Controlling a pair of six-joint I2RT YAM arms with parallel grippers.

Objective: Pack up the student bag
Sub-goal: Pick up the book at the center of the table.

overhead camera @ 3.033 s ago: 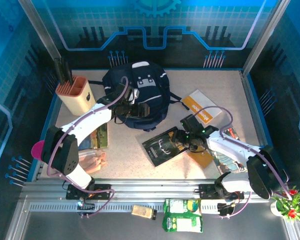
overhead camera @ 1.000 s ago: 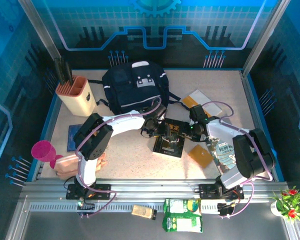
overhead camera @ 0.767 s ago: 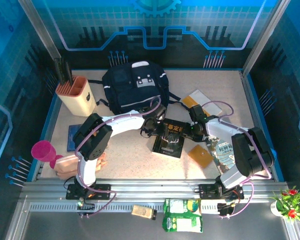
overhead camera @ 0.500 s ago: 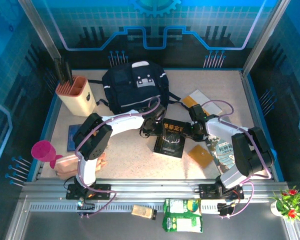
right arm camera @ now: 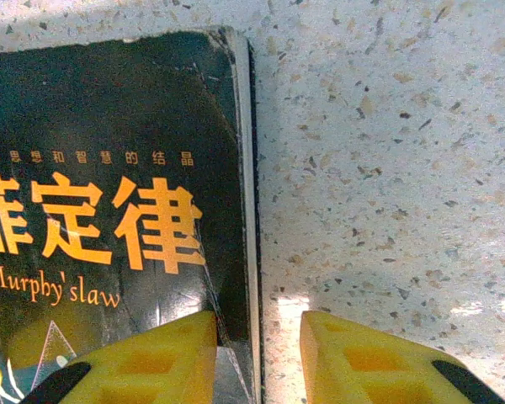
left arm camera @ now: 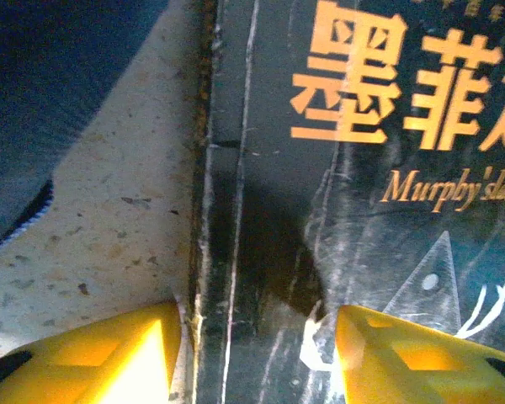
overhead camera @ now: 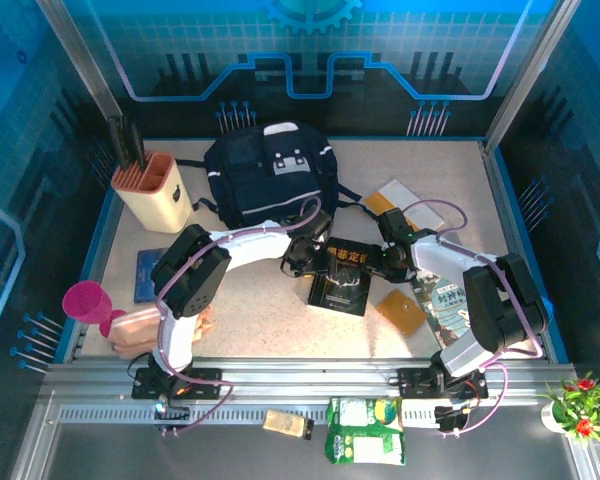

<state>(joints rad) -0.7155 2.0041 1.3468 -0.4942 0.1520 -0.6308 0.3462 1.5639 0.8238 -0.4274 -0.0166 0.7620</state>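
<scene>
- Bag: the student bag [overhead camera: 270, 180] lies flat on the table [overhead camera: 460, 180], in the upper middle of the top view. It is dark blue with thin white lines.
- A black book [overhead camera: 342, 280] with orange letters lies near the middle of the frame, just below the bag.
- The left gripper [overhead camera: 308, 258] is at the left edge of the book.
- In the left wrist view, the left gripper [left arm camera: 254, 324] has its yellow fingers [left arm camera: 93, 353] spread wide at the bottom of the frame. One is over the table and one is over the book [left arm camera: 362, 168]. The book's edge runs between them, and they squeeze nothing.
- The right gripper [overhead camera: 380, 263] is at the right edge of the book.
- In the right wrist view, the right gripper [right arm camera: 257, 328] has its fingers [right arm camera: 143, 366] apart with a smaller gap. The left one is over the book [right arm camera: 109, 168] and the right one is over the table. They hold nothing.
- A tan holder [overhead camera: 152, 195] with dark handles stands at the upper left.
- A pink cup [overhead camera: 85, 300] sits at the left edge.
</scene>
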